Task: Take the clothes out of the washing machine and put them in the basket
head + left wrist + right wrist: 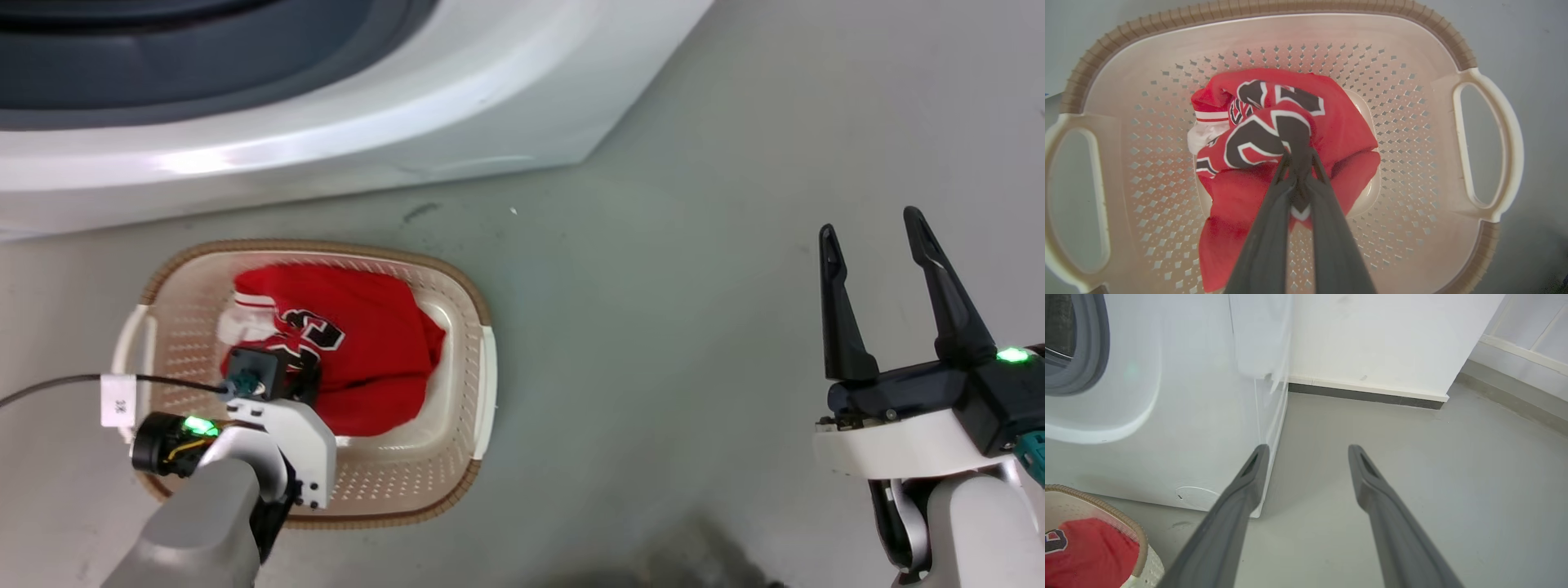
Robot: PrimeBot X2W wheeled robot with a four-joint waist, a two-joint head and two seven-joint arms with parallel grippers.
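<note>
The cream basket (326, 245) with a brown rim stands on the floor in front of the white washing machine (408, 106). Inside it lie the red clothes: a jersey (1339, 122) with black white-edged numerals on top, and more red cloth (1229, 228) under and beside it. My left gripper (1299, 157) slants down into the basket, shut on a fold of the jersey at a numeral. In the head view its wrist (269, 384) hides the fingers. My right gripper (872, 224) hovers open and empty over bare floor, far right of the basket.
In the right wrist view the washing machine (1167, 416) shows its grey rubber ring (1094, 355) at the left, with the basket's rim (1106, 506) below. A white wall with a dark skirting (1367, 394) runs behind. A black cable (49, 388) trails left from my left wrist.
</note>
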